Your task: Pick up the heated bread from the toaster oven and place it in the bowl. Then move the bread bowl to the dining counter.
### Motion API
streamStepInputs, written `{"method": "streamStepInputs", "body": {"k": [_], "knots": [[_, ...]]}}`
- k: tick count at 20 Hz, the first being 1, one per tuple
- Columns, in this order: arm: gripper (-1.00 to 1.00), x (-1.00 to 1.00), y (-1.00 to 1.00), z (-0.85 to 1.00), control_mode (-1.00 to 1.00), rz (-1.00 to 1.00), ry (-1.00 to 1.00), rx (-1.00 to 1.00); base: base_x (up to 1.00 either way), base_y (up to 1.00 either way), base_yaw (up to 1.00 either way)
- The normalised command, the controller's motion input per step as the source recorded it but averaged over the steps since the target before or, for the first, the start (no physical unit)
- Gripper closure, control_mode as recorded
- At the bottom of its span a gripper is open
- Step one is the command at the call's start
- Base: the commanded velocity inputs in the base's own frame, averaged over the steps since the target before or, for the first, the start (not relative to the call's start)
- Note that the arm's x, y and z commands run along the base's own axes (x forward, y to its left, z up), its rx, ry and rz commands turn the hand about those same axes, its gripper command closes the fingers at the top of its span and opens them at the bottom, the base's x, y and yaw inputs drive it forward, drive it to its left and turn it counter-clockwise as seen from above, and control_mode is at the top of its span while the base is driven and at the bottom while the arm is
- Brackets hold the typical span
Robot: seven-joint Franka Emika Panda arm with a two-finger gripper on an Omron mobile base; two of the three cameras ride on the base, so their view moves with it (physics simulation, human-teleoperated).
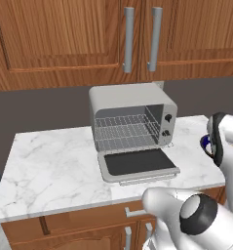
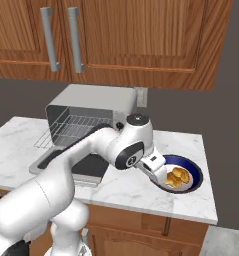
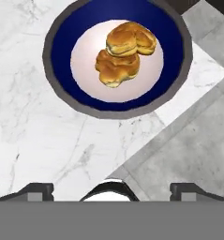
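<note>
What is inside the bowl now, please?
The bread lies inside the bowl, on its white floor, as lumpy golden pieces piled together. The floor under the bread is covered. In the right base view the hand hides the bowl's left edge.

- No readable text, label, brand, number or sign in any view.
- Toaster oven (image 1: 132,117): housing plain light grey; the two black knobs carry no legible markings.
- Bowl (image 3: 174,33): dark grey rim, blue inner walls and white floor, unmarked.
- Cabinet doors (image 2: 141,35) and marble worktop (image 1: 49,166): wood grain and veining only, no lettering.
</note>
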Motion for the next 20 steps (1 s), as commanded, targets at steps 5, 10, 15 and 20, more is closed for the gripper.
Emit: {"method": "streamStepInputs", "body": {"k": [5, 10, 15, 20], "knots": [[-1.00, 0.00, 0.37, -0.01, -1.00, 0.14, -0.03, -0.27, 0.00, 0.00, 0.00], [-1.00, 0.41, 0.00, -0.02, -1.00, 0.03, 0.00, -0.03, 0.00, 0.00, 0.00], [-1.00, 0.66, -0.16, 0.00, -1.00, 0.12, 0.11, 0.00, 0.00, 0.00, 0.00], [-1.00, 0.37, -0.06, 0.01, -1.00, 0.10, 0.17, 0.00, 0.00, 0.00, 0.00]]}}
